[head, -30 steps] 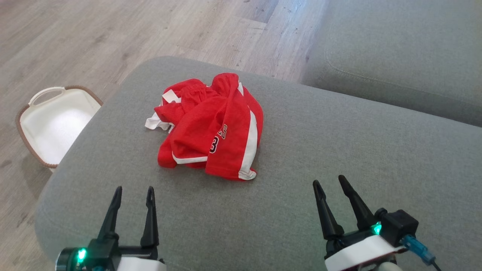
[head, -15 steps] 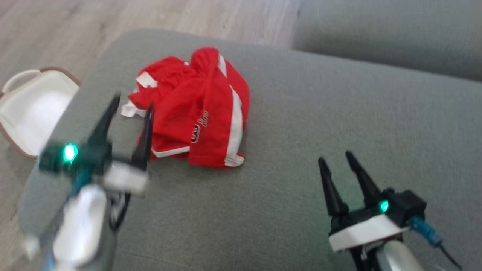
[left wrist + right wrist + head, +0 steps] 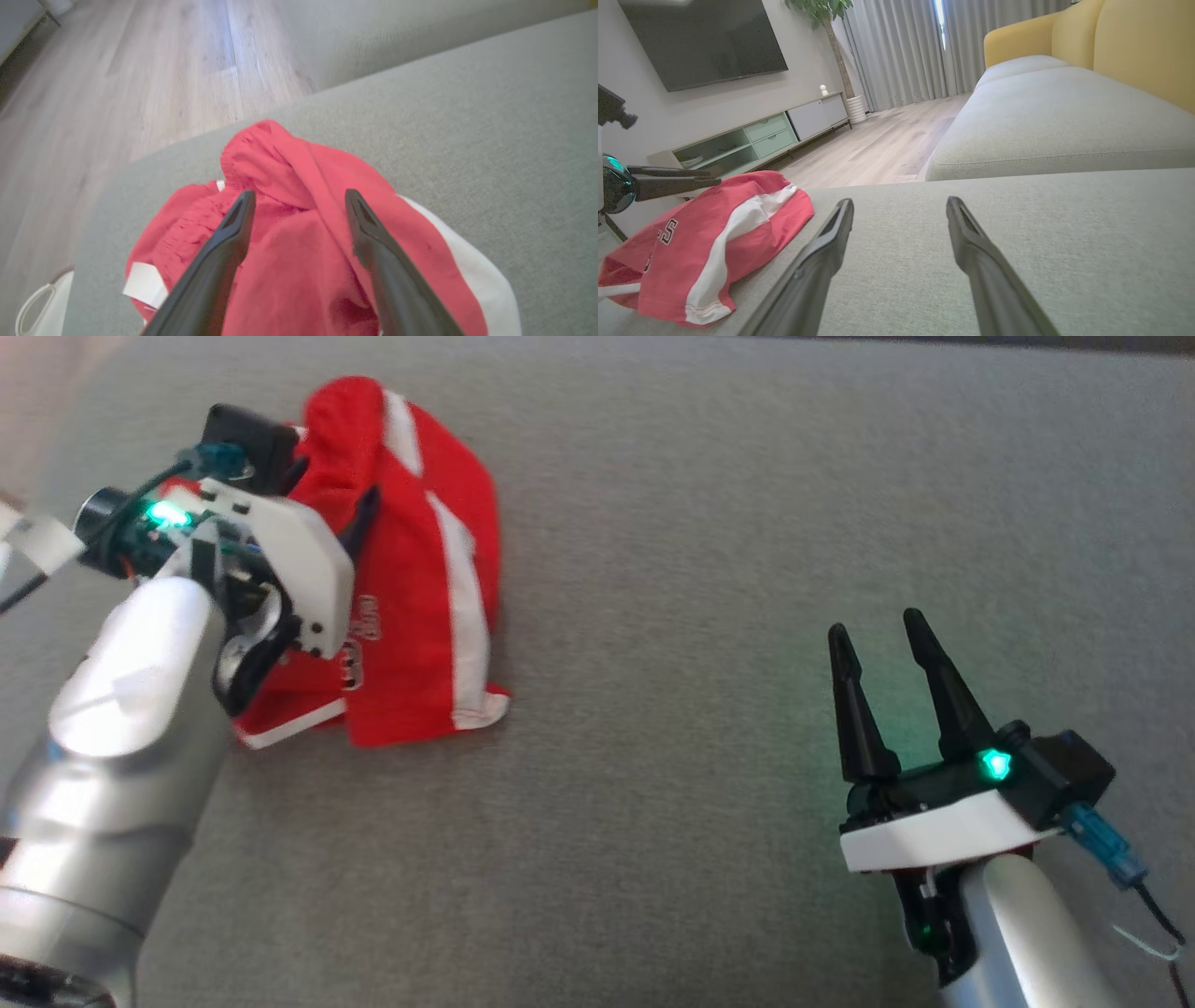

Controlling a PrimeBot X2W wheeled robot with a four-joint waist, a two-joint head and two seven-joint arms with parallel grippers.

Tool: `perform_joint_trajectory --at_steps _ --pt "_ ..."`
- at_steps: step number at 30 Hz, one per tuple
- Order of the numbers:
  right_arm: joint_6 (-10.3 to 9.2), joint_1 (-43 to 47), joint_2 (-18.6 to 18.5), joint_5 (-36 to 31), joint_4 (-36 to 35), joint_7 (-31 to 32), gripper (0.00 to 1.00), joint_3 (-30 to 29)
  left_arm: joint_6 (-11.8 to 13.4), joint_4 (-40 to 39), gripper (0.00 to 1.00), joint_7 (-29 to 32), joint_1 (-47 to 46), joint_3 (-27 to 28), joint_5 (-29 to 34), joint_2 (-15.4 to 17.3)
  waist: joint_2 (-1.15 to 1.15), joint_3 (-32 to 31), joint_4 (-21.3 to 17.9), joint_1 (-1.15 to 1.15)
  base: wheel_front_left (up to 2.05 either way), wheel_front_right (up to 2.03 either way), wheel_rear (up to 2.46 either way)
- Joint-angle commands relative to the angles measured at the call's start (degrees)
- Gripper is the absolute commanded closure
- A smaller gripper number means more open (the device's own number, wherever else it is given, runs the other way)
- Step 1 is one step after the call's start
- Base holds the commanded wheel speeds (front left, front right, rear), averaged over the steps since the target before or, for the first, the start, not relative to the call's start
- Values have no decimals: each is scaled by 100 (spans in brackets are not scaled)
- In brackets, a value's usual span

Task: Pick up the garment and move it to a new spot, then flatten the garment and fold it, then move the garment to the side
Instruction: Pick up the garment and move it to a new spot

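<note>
The garment (image 3: pixel 411 569) is a crumpled red pair of shorts with white side stripes, lying on the grey sofa cushion (image 3: pixel 709 569) at the left. My left gripper (image 3: pixel 299 198) is open and hovers low over the garment (image 3: pixel 299 261), one finger on either side of its raised fold; nothing is pinched. In the head view the housing hides most of the left gripper's fingers. My right gripper (image 3: pixel 876 625) stands open over bare cushion at the lower right, well clear of the garment (image 3: pixel 714 233). From the right wrist, both left fingers show just above the cloth.
The cushion's rounded edge and wooden floor (image 3: pixel 140 70) lie just beyond the garment. A white basket (image 3: pixel 37 308) sits on the floor below that edge. A second grey cushion (image 3: pixel 1055 107), a yellow backrest (image 3: pixel 1134 42) and a TV cabinet (image 3: pixel 752 140) are farther off.
The head camera has tilted down and shifted. My left arm has reached forward from the near edge to over the garment. The right gripper stays over the cushion, still open.
</note>
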Motion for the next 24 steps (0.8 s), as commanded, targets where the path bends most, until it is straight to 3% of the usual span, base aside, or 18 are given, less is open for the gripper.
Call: perform_joint_trajectory --at_steps 1,10,11,12,13,24 --pt "-4 -147 -21 -3 -213 -61 0 147 11 -114 0 11 -305 174 -55 302 0 188 -208 -2 0 0 0" --pt "-4 -204 -21 42 -217 -61 0 135 11 408 0 145 -441 -185 -695 446 0 267 -476 -2 0 0 0" --pt "-4 -207 -21 49 -210 -61 0 142 10 450 8 137 -444 -207 -726 457 0 253 -495 -2 0 0 0" --pt "-4 -209 -21 59 -202 -61 0 150 10 487 88 65 -458 -187 -756 460 0 232 -515 -2 0 0 0" --pt "-4 -209 -21 69 -195 -61 0 156 11 529 100 -29 -472 -148 -784 453 0 207 -531 -2 0 0 0" --pt "-4 -59 -21 194 -94 -61 0 159 43 81 100 -1469 -693 263 -1029 226 0 -323 -671 -2 0 0 0"
